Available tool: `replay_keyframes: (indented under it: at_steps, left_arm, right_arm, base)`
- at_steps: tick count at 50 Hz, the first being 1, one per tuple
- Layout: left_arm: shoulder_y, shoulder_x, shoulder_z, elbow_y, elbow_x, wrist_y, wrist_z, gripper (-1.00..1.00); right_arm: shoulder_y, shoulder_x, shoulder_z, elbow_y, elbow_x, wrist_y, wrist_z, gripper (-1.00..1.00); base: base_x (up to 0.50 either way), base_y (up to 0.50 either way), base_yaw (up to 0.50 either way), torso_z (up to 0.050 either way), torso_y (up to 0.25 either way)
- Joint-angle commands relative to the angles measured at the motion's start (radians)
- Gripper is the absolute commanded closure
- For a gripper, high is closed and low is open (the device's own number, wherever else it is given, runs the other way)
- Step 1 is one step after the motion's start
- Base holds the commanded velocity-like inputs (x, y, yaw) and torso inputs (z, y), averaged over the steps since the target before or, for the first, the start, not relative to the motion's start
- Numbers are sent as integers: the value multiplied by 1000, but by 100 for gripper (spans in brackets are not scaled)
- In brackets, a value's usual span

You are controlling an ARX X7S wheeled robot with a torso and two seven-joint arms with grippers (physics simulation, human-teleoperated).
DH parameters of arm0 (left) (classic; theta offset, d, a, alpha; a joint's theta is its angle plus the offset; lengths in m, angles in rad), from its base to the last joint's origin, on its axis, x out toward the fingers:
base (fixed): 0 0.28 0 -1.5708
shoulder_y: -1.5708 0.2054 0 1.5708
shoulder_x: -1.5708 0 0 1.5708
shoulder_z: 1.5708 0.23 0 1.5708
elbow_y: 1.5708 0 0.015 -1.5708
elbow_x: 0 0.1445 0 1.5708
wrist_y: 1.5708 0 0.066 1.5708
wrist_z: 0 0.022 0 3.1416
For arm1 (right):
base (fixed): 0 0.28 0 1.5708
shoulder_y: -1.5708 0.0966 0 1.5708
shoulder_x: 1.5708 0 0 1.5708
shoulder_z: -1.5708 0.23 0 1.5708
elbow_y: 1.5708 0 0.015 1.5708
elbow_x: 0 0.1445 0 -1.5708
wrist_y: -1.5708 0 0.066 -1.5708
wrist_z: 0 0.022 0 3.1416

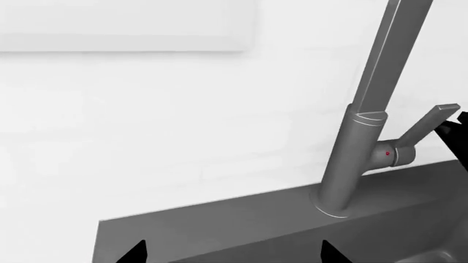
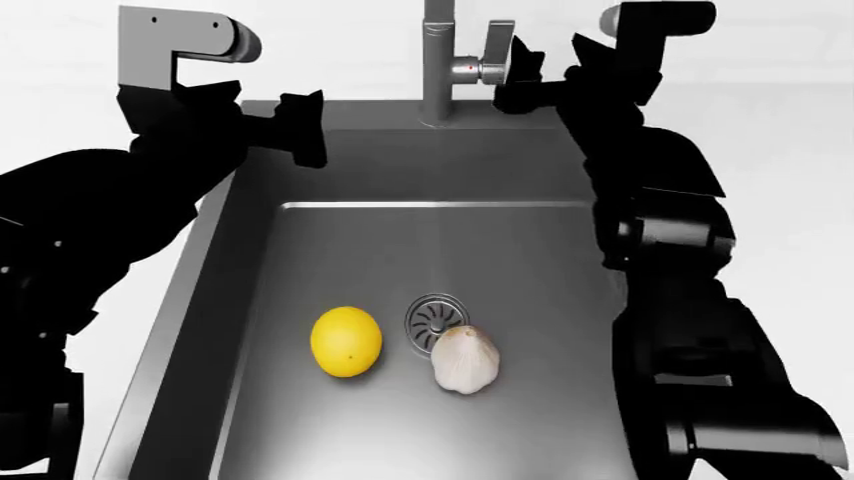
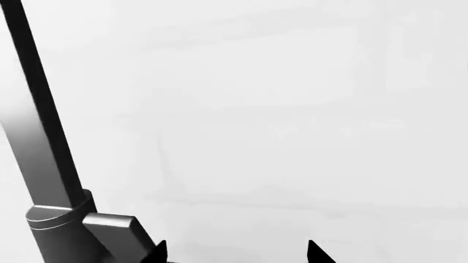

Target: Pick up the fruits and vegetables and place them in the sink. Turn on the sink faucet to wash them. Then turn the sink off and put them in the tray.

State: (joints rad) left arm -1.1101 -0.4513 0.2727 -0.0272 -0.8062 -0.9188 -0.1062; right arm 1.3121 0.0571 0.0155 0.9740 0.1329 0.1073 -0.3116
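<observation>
The lemon (image 2: 346,341) and the garlic bulb (image 2: 465,360) are lying in the lower middle of the head view, on the floor of the sink (image 2: 441,240), either side of the round drain grate (image 2: 431,318); the garlic is touching the grate's edge. Both are sitting where water would reach them, so I judge the faucet step is in hand.

The right end effector (image 2: 518,72) is hovering at the upper middle of the head view, right beside the lever handle (image 2: 497,45) of the sink faucet (image 2: 438,60), its fingers spread and grasping nothing, placed to work the lever. The left end effector (image 2: 302,125) is waiting over the sink's back left corner, also released and empty.

The left wrist view is showing what the head view crops: the faucet's column, its base, a red dot by the lever, and no water running. The right wrist view is showing the lever just beside the fingertips, though contact cannot be judged. The tray is not visible.
</observation>
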Motion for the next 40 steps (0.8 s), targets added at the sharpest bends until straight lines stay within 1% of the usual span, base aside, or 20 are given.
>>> replay_keyframes:
  at_steps: [1, 6, 10, 13, 16, 20, 21, 23, 26, 30, 33, 36, 40]
  left_arm:
    - [0, -5, -1, 6, -7, -5, -2, -100]
    - [0, -2, 5, -1, -4, 0, 2, -100]
    - [-12, 2, 21, -16, 4, 4, 17, -100]
    - [-32, -7, 52, -26, 20, 2, 46, -100]
    - [-53, -16, 71, -39, 33, 3, 68, -100]
    - [-67, -17, 88, -61, 48, 18, 92, -100]
    - [-69, -16, 92, -66, 51, 23, 97, -100]
    - [-72, -11, 98, -79, 57, 34, 107, -100]
    - [-74, -4, 109, -107, 70, 59, 126, -100]
    - [-84, 4, 126, -139, 87, 80, 148, -100]
    - [-96, 6, 139, -144, 93, 78, 158, -100]
    - [-103, 10, 144, -147, 94, 76, 159, -100]
    - [-107, 10, 155, -148, 98, 72, 164, -100]
  right_arm:
    - [1, 12, -61, -267, 130, 153, 25, -100]
    - [-25, 80, -68, -539, 138, 365, 83, -100]
    - [-36, 137, -88, -744, 142, 569, 119, -100]
    - [9, 180, -123, -860, 171, 835, 122, -100]
    - [87, 204, -107, -946, 247, 1159, 121, -100]
    - [214, 225, -88, -978, 318, 1448, 107, -100]
    - [244, 250, -103, -944, 408, 1463, 157, -100]
    - [302, 320, -155, -867, 670, 1463, 337, -100]
    - [383, 414, -276, -767, 990, 1462, 541, -100]
    - [452, 482, -413, -695, 1258, 1460, 701, -100]
    - [461, 522, -520, -702, 1452, 1459, 796, -100]
    - [429, 548, -566, -728, 1608, 1452, 878, -100]
    - [362, 573, -608, -792, 1760, 1431, 934, -100]
  base:
    - [0, 0, 0, 0, 10]
    - [0, 0, 0, 0, 2]
    - [0, 0, 0, 0, 0]
    - [0, 0, 0, 0, 0]
    - [0, 0, 0, 0, 0]
    - [0, 0, 0, 4, 0]
    - [0, 0, 0, 0, 0]
    - [0, 0, 0, 0, 0]
    - [0, 0, 0, 0, 0]
    - [0, 0, 0, 0, 0]
    - [0, 0, 0, 0, 0]
    - [0, 0, 0, 0, 0]
    - [0, 0, 0, 0, 0]
